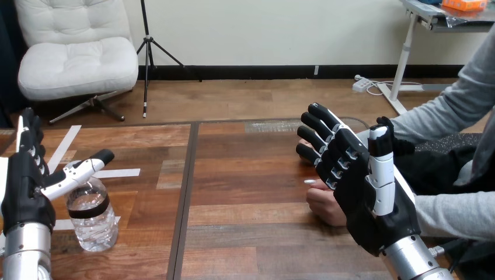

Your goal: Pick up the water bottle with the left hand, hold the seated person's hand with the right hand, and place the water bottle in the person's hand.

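A clear water bottle (91, 217) with a black band stands upright on the table at the lower left. My left hand (24, 186) is open just left of it, palm toward the bottle, thumb reaching over the bottle's top; fingers point up and do not wrap it. At the right, my right hand (366, 186) is open with straight fingers pointing up and left. It stands in front of the person's hand (324, 204), which rests on the table and is partly hidden behind my palm. I cannot tell whether the two touch.
The wooden table (245, 175) has a dark seam running front to back near its middle. White tape strips (119, 172) lie on the table beside the bottle. The person's grey-sleeved arms (455, 216) come in from the right edge.
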